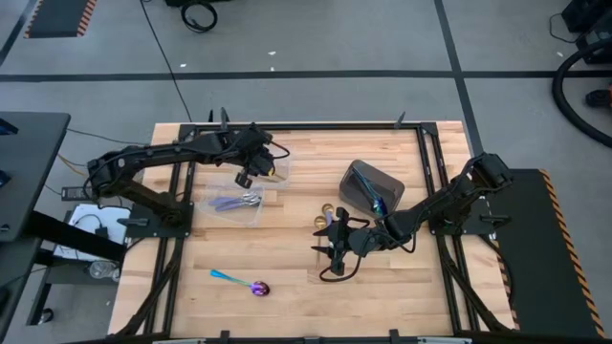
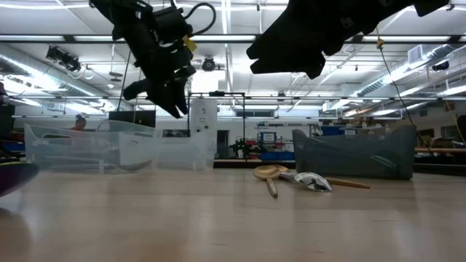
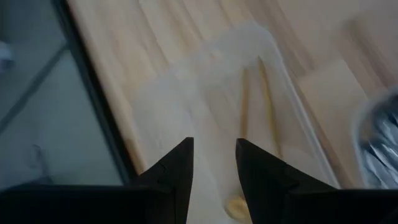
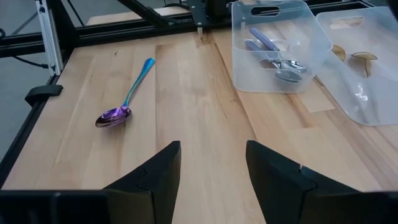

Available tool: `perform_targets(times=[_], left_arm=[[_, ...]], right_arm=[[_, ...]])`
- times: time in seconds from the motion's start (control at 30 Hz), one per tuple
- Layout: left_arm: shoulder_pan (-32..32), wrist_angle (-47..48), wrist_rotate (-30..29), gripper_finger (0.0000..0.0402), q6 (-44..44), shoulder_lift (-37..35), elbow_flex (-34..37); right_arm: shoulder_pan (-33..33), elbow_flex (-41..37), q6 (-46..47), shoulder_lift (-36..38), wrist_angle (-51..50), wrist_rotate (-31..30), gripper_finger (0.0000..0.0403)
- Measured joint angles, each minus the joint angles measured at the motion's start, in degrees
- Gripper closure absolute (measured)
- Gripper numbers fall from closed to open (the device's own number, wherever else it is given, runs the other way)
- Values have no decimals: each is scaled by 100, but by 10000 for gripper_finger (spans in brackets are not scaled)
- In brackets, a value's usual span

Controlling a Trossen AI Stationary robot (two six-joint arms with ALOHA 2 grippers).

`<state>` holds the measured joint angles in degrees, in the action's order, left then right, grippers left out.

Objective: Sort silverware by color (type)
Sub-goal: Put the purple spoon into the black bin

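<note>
An iridescent purple spoon with a teal handle (image 1: 244,282) (image 4: 121,102) lies flat near the table's near edge. A gold spoon (image 1: 325,212) (image 2: 268,175) and a silver one (image 2: 313,182) lie beside the dark grey bin (image 1: 371,186). A clear container (image 1: 239,201) (image 4: 277,46) holds silver and blue-purple spoons. A farther clear container (image 1: 271,168) (image 3: 205,93) holds gold spoons (image 3: 267,106). My left gripper (image 1: 247,177) (image 3: 213,149) hovers open above that container. My right gripper (image 1: 335,250) (image 4: 211,152) is open and empty above mid-table, pointing toward the iridescent spoon.
The black frame rails (image 1: 182,191) run along the table's left, right and far sides. Bare wood (image 4: 186,112) lies between my right gripper and the iridescent spoon. The grey bin (image 2: 357,156) stands behind the loose spoons.
</note>
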<state>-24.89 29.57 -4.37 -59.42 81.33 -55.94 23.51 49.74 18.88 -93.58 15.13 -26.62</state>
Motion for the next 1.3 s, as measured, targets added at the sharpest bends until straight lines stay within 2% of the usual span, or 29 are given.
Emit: perform_targets(times=[0.3,0.53,0.73,0.97,1.3], left_arm=[[247,-10,-74,273,106,-406,2],[894,173,-96,273,804,-576,2],[1883,223,-96,273,2211,-581,2],[3065,1175,-99,273,3589,-580,2],[4690,1383,-94,273,5118,-490,2]], right_arm=[[0,0,43,0,-59,-38,212],[-2,0,38,0,-80,-40,212],[-32,0,10,0,-154,-40,212],[-134,0,-339,0,-80,-38,212],[-333,0,-819,0,74,68,212]])
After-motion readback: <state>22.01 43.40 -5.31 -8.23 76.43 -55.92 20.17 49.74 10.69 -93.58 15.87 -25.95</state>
